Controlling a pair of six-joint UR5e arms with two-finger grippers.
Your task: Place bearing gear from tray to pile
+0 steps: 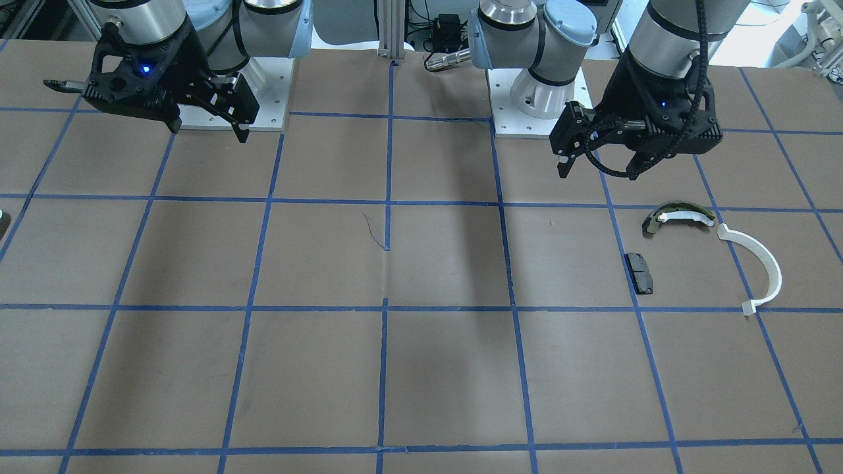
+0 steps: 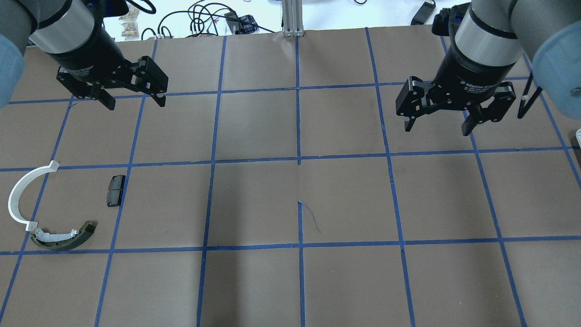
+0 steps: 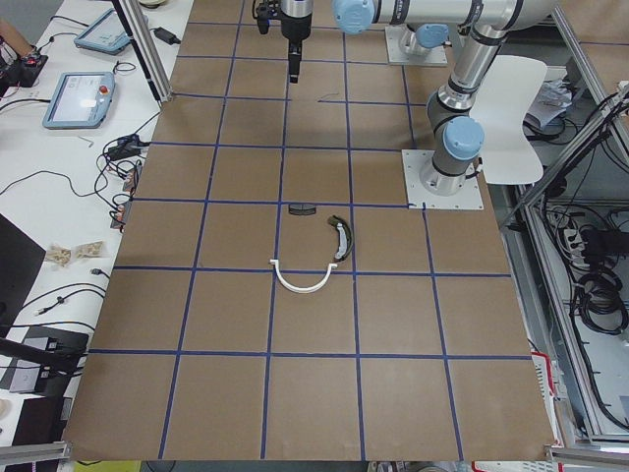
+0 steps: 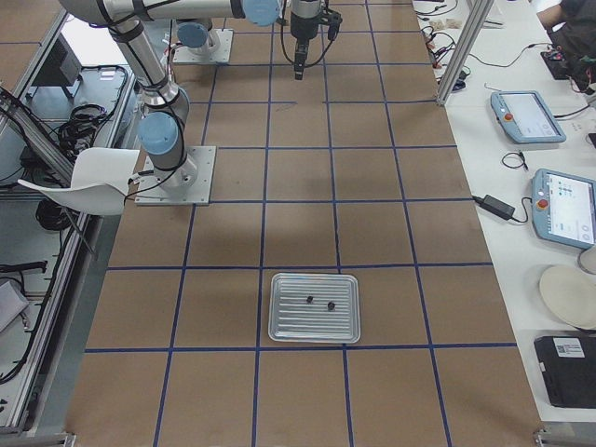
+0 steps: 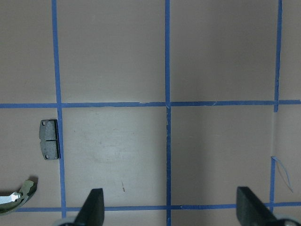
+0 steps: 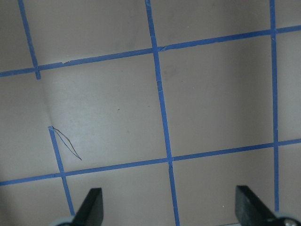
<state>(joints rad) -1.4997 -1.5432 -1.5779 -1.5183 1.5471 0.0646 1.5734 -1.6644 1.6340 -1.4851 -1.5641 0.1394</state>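
The pile lies on the table at my left: a thin white arc (image 2: 20,195), an olive-and-white curved shoe (image 2: 63,238) and a small black pad (image 2: 115,190). They also show in the front view as the arc (image 1: 757,263), shoe (image 1: 678,217) and pad (image 1: 640,273). My left gripper (image 2: 134,97) hovers open and empty beyond the pad. A ribbed metal tray (image 4: 314,331) at the table's right end holds two small dark parts (image 4: 308,299) (image 4: 331,304); I cannot tell which is the bearing gear. My right gripper (image 2: 438,127) hangs open and empty, far from the tray.
The brown table (image 2: 299,200) carries a grid of blue tape, with a loose tape curl (image 2: 311,218) near the middle. Both arm bases (image 1: 533,99) stand at the robot's edge. Cables and teach pendants (image 4: 568,205) lie on the side bench.
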